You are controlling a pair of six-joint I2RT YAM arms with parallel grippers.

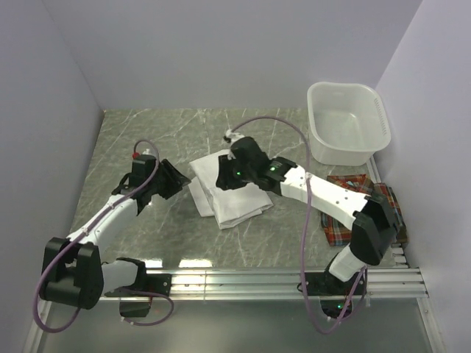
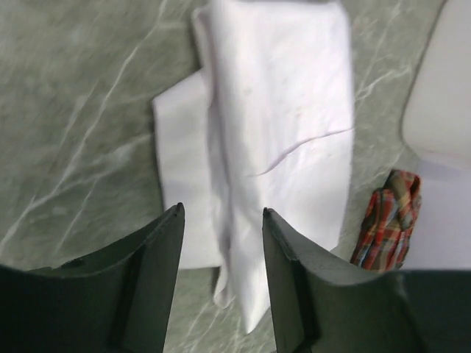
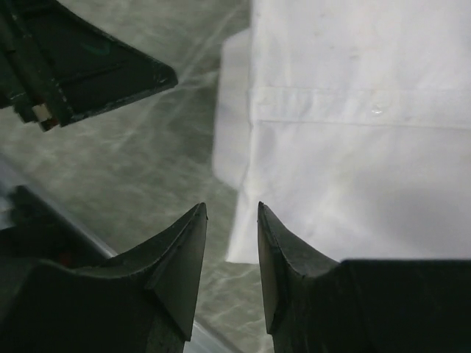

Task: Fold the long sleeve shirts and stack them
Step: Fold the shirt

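Top view: my left gripper [image 1: 176,182] sits just beside the white shirt [image 1: 237,200], jaws aimed at its near edge. My right gripper [image 1: 227,176] hangs over the same shirt from the other side. The shirt lies on the table [image 1: 147,132] as a folded packet, with one lower layer protruding toward my left gripper. The plaid shirt [image 1: 340,229] lies folded well to the right of both grippers, partly under my right arm and short of the basin [image 1: 346,121]. Left wrist view: my jaws stand apart with nothing between them. The white shirt is directly ahead and the plaid shirt ahead to the right. Right wrist view: my jaws are parted by a narrow gap and are empty. The shirt's buttoned strip lies ahead and to the right, its corner just beyond my right fingertip, and the left gripper is ahead to the left. Judgement: empty jaws on both sides of a compact packet suggest the white fold is essentially complete. The protruding layer may need squaring so the stack sits flat. The plaid shirt is already folded and set aside.
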